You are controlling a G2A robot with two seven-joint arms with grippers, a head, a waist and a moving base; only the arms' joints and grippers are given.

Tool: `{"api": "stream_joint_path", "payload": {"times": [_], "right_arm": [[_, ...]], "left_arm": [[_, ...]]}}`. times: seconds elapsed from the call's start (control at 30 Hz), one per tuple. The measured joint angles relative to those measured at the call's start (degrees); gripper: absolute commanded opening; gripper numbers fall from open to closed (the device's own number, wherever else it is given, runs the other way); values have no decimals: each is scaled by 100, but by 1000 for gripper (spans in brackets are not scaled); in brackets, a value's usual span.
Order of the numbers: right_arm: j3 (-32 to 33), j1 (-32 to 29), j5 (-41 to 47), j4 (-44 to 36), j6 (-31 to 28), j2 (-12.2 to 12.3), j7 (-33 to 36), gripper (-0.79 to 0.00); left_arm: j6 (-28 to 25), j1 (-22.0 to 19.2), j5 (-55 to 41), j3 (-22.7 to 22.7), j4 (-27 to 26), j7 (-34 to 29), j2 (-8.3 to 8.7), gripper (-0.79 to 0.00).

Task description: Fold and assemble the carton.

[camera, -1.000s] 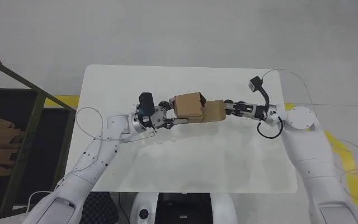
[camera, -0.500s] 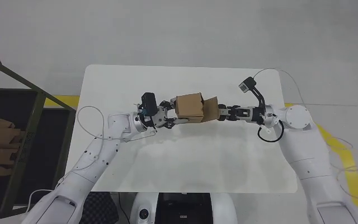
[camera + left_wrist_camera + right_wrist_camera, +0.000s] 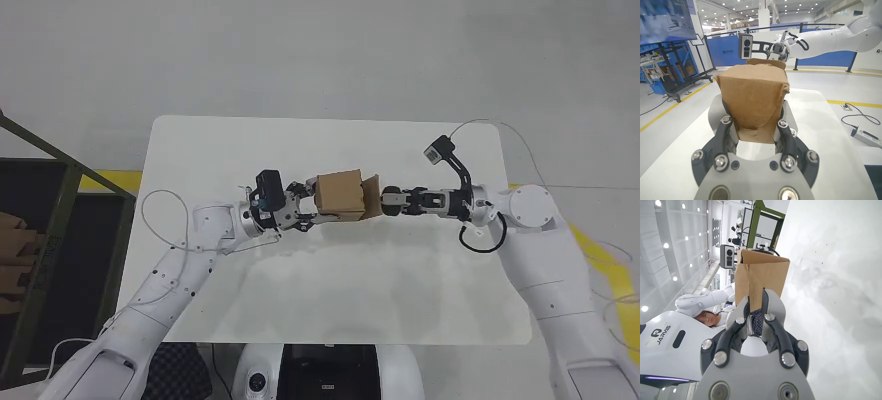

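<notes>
Only the left jaws closed on cardboard: left jaws grip the carton (image 3: 338, 192) by one end, right jaws are parted, empty, by a flap (image 3: 372, 195) at its opposite end. Carton is held up above mid-surface (image 3: 300, 300), between the arms.

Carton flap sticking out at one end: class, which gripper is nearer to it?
Right. The right gripper has its fingers slightly open right by the flap; the left gripper clasps the carton at the opposite end.
</notes>
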Motion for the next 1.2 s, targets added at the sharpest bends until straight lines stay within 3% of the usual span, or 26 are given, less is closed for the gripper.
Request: {"api": "stream_joint_path", "payload": {"times": [0.47, 1.2], "right_arm": [[-130, 122, 51, 84, -50, 11, 67, -665], [-347, 303, -104, 47, -30, 14, -135, -751]], "left_arm": [[123, -7, 179, 50, 11, 50, 11, -360], [223, -25, 280, 113, -27, 74, 21, -363]]}}
